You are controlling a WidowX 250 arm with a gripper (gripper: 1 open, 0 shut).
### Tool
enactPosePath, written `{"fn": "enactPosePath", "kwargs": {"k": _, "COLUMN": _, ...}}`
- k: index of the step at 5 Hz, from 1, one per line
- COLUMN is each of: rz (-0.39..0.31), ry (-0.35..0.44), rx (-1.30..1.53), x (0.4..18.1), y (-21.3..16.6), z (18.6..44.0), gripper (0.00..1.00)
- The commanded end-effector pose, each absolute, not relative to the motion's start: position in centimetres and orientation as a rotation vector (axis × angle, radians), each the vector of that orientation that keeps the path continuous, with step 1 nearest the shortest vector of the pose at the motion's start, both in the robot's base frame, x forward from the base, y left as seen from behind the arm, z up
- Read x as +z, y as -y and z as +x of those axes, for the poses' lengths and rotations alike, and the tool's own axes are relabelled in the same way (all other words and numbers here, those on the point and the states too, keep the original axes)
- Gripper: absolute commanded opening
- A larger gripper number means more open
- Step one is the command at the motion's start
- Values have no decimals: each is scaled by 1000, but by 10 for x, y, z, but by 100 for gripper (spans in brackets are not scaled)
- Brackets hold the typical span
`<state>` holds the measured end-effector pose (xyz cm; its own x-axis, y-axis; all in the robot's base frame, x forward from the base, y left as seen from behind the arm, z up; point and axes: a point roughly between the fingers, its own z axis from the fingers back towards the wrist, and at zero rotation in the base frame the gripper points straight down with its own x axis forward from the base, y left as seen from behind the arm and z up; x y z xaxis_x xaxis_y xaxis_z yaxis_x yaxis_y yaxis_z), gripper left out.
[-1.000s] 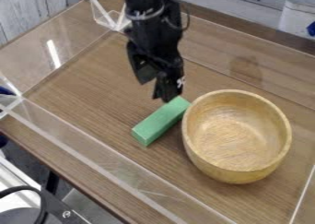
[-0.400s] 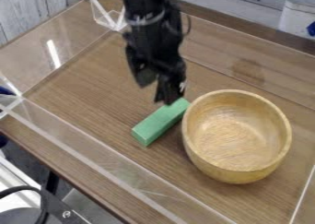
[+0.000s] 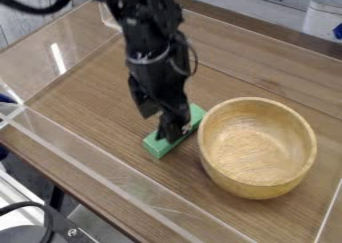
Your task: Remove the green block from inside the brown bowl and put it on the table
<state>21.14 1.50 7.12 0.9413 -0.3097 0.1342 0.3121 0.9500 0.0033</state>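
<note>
The green block [image 3: 162,144] lies flat on the table [image 3: 94,97], just left of the brown bowl [image 3: 257,147] and outside it. The light wooden bowl stands upright and holds nothing. My black gripper [image 3: 163,123] hangs low over the middle of the block, jaws open, and covers much of it. Only the block's near end and a bit of its far end [image 3: 195,113] show. I cannot tell whether the fingertips touch the block.
Low clear acrylic walls [image 3: 80,152] border the tabletop on the front and left. The bowl sits close to the block's right side. Bare wood extends to the left and behind the arm.
The gripper has come down and shifted slightly left and nearer, from above the block's far end to over its middle. Block and bowl have not moved.
</note>
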Motion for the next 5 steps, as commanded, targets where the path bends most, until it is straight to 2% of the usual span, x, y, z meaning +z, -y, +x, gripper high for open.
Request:
{"fn": "enactPosePath", "kwargs": {"k": 1, "rz": 21, "ry": 243, "rx": -344, "x": 99, "y": -22, "z": 235, "gripper": 100}}
{"fn": "enactPosePath", "kwargs": {"k": 2, "rz": 12, "ry": 283, "rx": -366, "x": 115, "y": -25, "z": 236, "gripper": 100}}
{"fn": "enactPosePath", "kwargs": {"k": 4, "rz": -64, "ry": 353, "rx": -367, "x": 163, "y": -30, "z": 242, "gripper": 100}}
{"fn": "enactPosePath", "kwargs": {"k": 5, "rz": -44, "ry": 355, "rx": -324, "x": 160, "y": -30, "z": 240, "gripper": 100}}
